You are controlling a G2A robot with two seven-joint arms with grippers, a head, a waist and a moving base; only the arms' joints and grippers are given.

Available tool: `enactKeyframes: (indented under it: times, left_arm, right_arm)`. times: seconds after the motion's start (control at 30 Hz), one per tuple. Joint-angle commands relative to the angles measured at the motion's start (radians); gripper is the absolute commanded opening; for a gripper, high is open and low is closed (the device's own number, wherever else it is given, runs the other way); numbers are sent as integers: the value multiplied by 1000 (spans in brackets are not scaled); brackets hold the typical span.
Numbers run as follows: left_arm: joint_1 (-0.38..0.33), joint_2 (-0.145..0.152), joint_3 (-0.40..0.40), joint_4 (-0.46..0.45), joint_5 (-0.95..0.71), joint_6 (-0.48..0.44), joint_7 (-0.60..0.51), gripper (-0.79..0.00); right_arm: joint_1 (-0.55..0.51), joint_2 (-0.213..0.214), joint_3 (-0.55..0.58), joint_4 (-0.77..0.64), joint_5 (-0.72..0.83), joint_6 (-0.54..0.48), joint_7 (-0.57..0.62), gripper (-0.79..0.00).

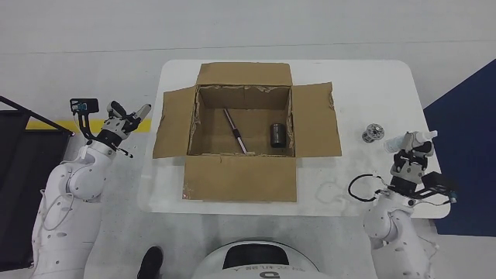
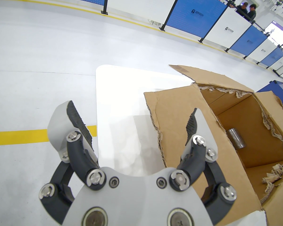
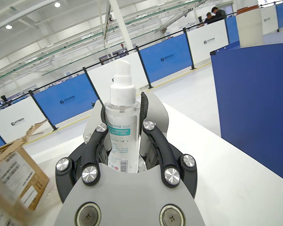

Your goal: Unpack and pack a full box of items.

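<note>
An open cardboard box [image 1: 244, 124] stands in the middle of the white table [image 1: 364, 85], flaps spread flat. Inside lie a thin metal rod [image 1: 235, 130] and a dark metal cylinder [image 1: 278, 135], the cylinder [image 2: 236, 138] also seen from the left wrist. My left gripper [image 1: 130, 118] hangs open off the table's left edge, nothing between its fingers [image 2: 81, 124]. My right gripper [image 3: 122, 112] is shut on a clear spray bottle [image 3: 121, 118] with a white pump, held roughly sideways over the table's right edge [image 1: 411, 141].
A small metal spool [image 1: 373, 132] sits on the table to the right of the box, near the right gripper. A black cable [image 1: 363, 187] loops by the right arm. A blue partition [image 1: 469, 147] stands just right of the table.
</note>
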Motion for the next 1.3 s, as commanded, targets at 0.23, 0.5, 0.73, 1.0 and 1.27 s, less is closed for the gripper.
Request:
enactKeyframes:
  times: [0.23, 0.5, 0.73, 1.0, 1.27]
  left_arm:
    - [0, 0, 0, 0, 0, 0, 0, 0]
    - [0, 0, 0, 0, 0, 0, 0, 0]
    - [0, 0, 0, 0, 0, 0, 0, 0]
    - [0, 0, 0, 0, 0, 0, 0, 0]
    - [0, 0, 0, 0, 0, 0, 0, 0]
  right_arm:
    - [104, -9, -10, 154, -46, 103, -8, -785]
    - [212, -20, -24, 281, -68, 221, -13, -785]
    - [255, -27, -29, 362, -77, 237, -37, -773]
    - [269, -29, -17, 405, -80, 211, -52, -650]
    - [111, -27, 82, 181, 67, 7, -136, -785]
